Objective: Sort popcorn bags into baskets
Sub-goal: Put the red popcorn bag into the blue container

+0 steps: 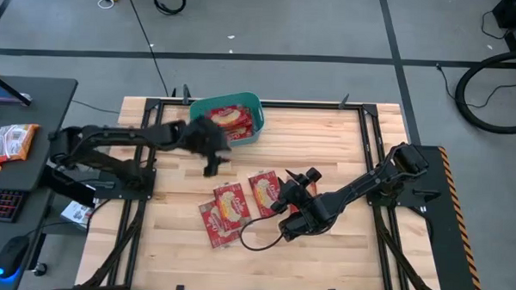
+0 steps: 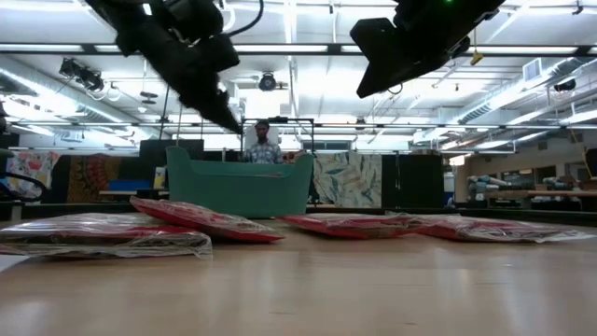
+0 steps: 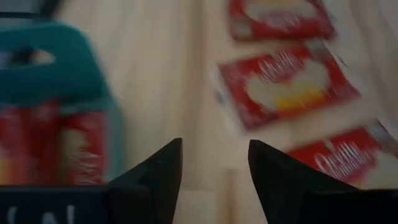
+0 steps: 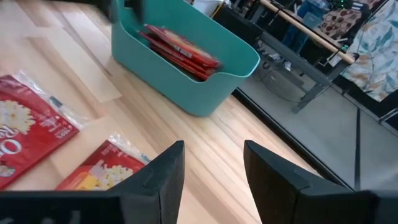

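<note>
The teal basket (image 1: 227, 118) stands at the table's far edge with several red popcorn bags (image 4: 180, 46) lying stacked inside it. Four more bags (image 1: 264, 193) (image 1: 230, 204) (image 1: 216, 225) lie flat at mid-table. My left gripper (image 1: 214, 165) hangs open just in front of the basket, between it and the flat bags, with nothing between its fingers (image 3: 214, 180). My right gripper (image 1: 284, 191) hovers open over the right edge of the flat bags, pointing toward the basket (image 4: 186, 68), and is also empty (image 4: 214, 180).
Orange-and-white snack packets (image 1: 8, 143) lie on a dark side desk beyond the table's left edge. A black cable (image 1: 255, 240) loops on the wood near the bags. A person (image 2: 264, 145) stands behind the basket, beyond the table. Bare wood lies at the near and right sides.
</note>
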Robot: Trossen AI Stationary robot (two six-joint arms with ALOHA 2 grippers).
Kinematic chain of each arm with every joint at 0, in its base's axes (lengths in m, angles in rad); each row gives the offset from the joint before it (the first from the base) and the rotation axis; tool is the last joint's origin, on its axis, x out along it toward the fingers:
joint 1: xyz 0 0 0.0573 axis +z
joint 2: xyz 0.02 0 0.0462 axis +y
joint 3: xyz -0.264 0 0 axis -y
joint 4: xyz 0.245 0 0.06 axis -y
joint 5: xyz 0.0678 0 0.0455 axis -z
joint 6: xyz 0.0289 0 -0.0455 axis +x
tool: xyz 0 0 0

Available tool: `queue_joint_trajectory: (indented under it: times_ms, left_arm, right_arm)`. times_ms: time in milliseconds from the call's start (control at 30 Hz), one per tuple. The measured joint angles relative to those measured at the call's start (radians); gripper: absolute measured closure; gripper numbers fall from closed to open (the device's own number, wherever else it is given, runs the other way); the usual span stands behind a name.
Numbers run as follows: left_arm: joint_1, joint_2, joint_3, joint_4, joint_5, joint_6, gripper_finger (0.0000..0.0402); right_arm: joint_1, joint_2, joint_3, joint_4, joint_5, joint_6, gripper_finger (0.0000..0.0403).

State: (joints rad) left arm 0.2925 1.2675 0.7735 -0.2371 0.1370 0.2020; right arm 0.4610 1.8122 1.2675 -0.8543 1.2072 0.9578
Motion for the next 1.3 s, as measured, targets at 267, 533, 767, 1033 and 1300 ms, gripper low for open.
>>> queue_joint_trajectory:
  times_ms: [267,533,767,1033,1300]
  left_arm:
    - [-0.215,0.014,-0.106,-0.011,-0.059,0.004,0.0218]
    - [-0.468,0.022,-0.115,-0.048,-0.299,0.020,0.0216]
    - [-0.621,0.073,-0.114,-0.004,-0.390,0.013,0.0173]
    - [-0.699,0.214,-0.105,0.029,-0.403,0.052,0.0155]
    - [-0.751,0.299,-0.104,0.141,-0.568,0.212,0.0155]
  right_arm:
    - [-0.001,0.000,0.000,0.032,0.001,-0.045,0.0234]
    - [-0.004,0.000,0.000,0.034,0.003,-0.053,0.0234]
    - [-0.009,0.000,0.000,0.077,0.003,-0.092,0.0234]
    - [-0.012,0.000,0.000,0.114,0.002,-0.131,0.0234]
    - [-0.012,0.001,0.000,0.126,0.000,-0.150,0.0234]
